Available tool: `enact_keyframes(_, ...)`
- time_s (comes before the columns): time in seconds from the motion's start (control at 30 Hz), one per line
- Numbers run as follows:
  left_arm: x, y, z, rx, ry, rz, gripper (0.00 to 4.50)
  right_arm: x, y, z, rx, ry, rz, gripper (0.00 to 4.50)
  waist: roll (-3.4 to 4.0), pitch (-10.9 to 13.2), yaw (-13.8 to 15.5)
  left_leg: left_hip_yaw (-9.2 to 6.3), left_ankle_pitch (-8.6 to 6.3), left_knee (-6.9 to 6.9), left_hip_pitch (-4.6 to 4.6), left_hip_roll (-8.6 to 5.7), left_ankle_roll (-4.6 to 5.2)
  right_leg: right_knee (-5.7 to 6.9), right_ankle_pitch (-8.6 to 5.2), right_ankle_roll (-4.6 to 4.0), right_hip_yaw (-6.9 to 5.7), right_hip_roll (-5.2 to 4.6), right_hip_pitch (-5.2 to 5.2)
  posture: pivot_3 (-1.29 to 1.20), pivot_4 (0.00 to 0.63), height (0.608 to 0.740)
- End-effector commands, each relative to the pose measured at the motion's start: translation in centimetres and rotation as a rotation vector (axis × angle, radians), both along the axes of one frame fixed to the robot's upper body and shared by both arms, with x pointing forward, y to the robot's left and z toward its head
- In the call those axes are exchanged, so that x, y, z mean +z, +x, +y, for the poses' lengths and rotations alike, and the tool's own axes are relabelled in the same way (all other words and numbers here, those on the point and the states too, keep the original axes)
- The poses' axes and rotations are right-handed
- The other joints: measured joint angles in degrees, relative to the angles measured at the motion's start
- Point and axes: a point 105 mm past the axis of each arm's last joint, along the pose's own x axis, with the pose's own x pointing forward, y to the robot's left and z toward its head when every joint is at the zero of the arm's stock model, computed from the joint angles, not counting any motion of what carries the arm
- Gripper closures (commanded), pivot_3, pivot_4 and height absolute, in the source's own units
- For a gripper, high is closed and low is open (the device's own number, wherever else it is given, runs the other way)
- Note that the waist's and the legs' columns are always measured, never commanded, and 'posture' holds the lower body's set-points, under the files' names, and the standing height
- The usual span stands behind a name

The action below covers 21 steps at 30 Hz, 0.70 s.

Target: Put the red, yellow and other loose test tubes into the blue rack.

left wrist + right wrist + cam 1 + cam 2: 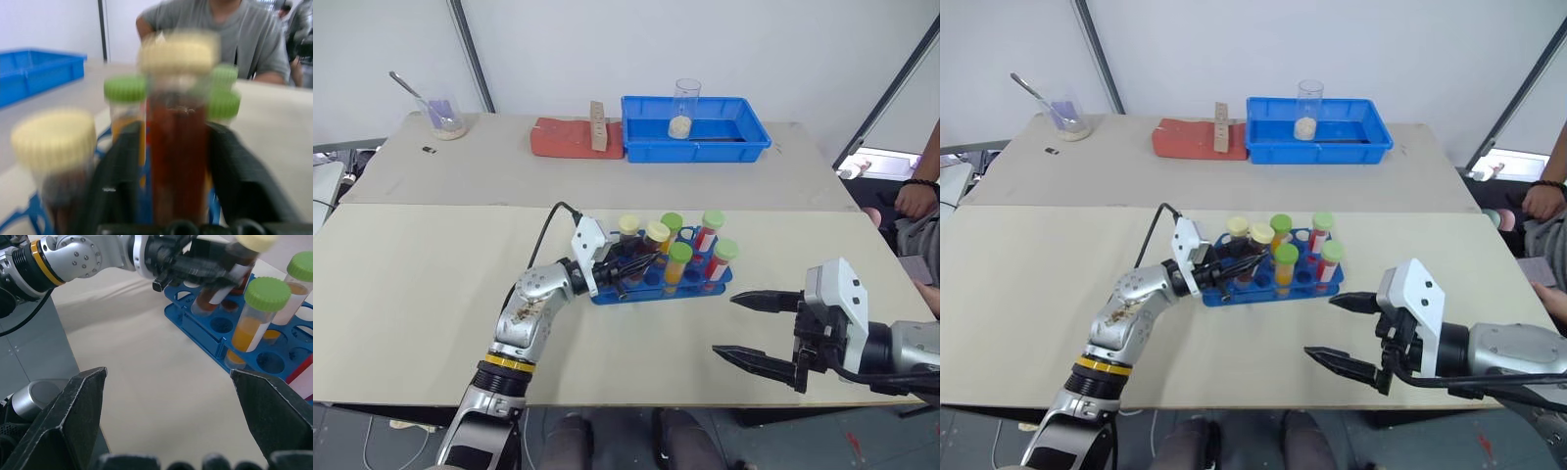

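Left gripper at blue rack on a cream-capped tube; right gripper wide apart, near right.

Table: wide bare surface left and near of the rack, right gripper hangs at the near-right edge holding nothing. Blue tray at far edge, holding a glass beaker with pale stuff at its bottom. Blue rack mid-table, six capped tubes standing in it, green and cream caps. Left gripper fingers either side of the dark red-brown tube standing in the rack; clamped or loosened, cannot tell.
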Motion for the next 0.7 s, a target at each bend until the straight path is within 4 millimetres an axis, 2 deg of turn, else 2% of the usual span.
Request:
enact_keyframes(0.03, 0.3, -0.2, 0.3, -0.012, 0.005, -0.013, 0.84, 0.8, 0.2, 0.2, 0.010, 0.015, -0.042, 0.00, 0.00, 0.0, 0.1, -0.01, 0.00, 0.00, -0.01, 0.00, 0.00, 0.00, 0.00, 0.00, -0.01, 0.00, -0.01, 0.00, 0.150, 0.740)
enact_keyframes(0.1, 0.2, -0.4, 0.6, -0.014, 0.015, -0.018, 0.12, 0.9, 0.3, 0.2, 0.008, 0.018, -0.046, 0.00, 0.00, 0.0, 0.1, -0.01, 0.00, 0.00, -0.05, 0.00, 0.00, -0.02, 0.00, 0.00, -0.02, 0.00, -0.04, 0.00, 0.150, 0.740)
enact_keyframes(0.13, 0.2, -0.5, 0.8, -0.014, 0.019, -0.020, 0.05, 0.9, 0.3, 0.2, 0.008, 0.019, -0.048, 0.00, 0.00, 0.0, 0.1, -0.01, 0.00, 0.00, -0.05, 0.00, 0.00, -0.03, 0.00, 0.00, -0.02, -0.01, -0.03, 0.00, 0.150, 0.740)
enact_keyframes(0.3, 0.0, -1.0, 1.4, -0.009, 0.041, -0.023, 0.05, 1.0, 0.7, 0.2, 0.007, 0.022, -0.055, 0.00, 0.00, 0.0, 0.1, 0.00, 0.00, -0.03, -0.06, 0.00, 0.00, -0.10, 0.00, 0.01, -0.02, -0.03, -0.04, 0.00, 0.150, 0.740)
enact_keyframes(0.53, 0.0, -1.3, 0.7, -0.026, 0.094, -0.019, 0.05, 1.2, 0.9, 0.4, 0.015, 0.023, -0.059, 0.00, 0.00, 0.0, 0.2, -0.01, 0.00, -0.03, -0.14, 0.00, 0.00, -0.23, 0.03, 0.05, -0.03, -0.04, -0.03, 0.00, 0.150, 0.740)
enact_keyframes(0.7, 0.9, -1.3, 0.6, -0.040, 0.144, -0.010, 0.05, 1.4, 0.9, 0.4, 0.013, 0.022, -0.060, 0.00, 0.00, 0.0, 0.1, -0.04, 0.00, -0.05, -0.22, 0.00, 0.00, -0.36, 0.06, 0.09, -0.06, -0.04, -0.05, 0.00, 0.150, 0.740)
